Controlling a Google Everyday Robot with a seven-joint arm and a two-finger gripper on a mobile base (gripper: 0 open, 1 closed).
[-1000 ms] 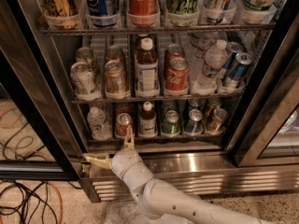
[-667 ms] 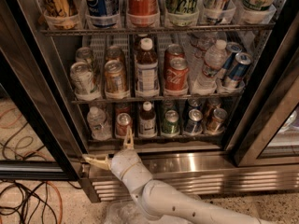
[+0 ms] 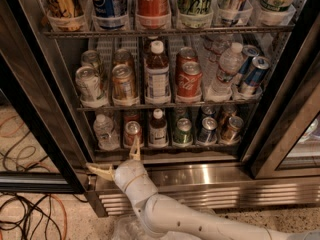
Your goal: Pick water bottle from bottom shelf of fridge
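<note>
**A:** Where is the water bottle (image 3: 105,130)?

**B:** It stands upright at the front of the leftmost lane on the bottom shelf (image 3: 170,148) of the fridge (image 3: 200,176). From my gripper (image 3: 113,155) it is at about eleven o'clock, close but not touching.

**A:** And the gripper itself?

**B:** It is low against the steel sill and spread wide. One finger (image 3: 135,149) points up to twelve, the other out to nine. It holds nothing. I judge it sits this low so it can close around the bottle from the front.

**A:** What crowds the bottle?

**B:** A can (image 3: 132,132) stands just beside it at three o'clock, in the next lane. Past that come a dark drink bottle (image 3: 158,128) and three more cans. Each lane is a clear tray, which keeps the rows apart. The door frame (image 3: 35,119) hems in the nine o'clock side.

**A:** Anything to mix it up with?

**B:** A larger clear bottle (image 3: 225,70) stands on the rack above, at two o'clock, among cans.
</note>
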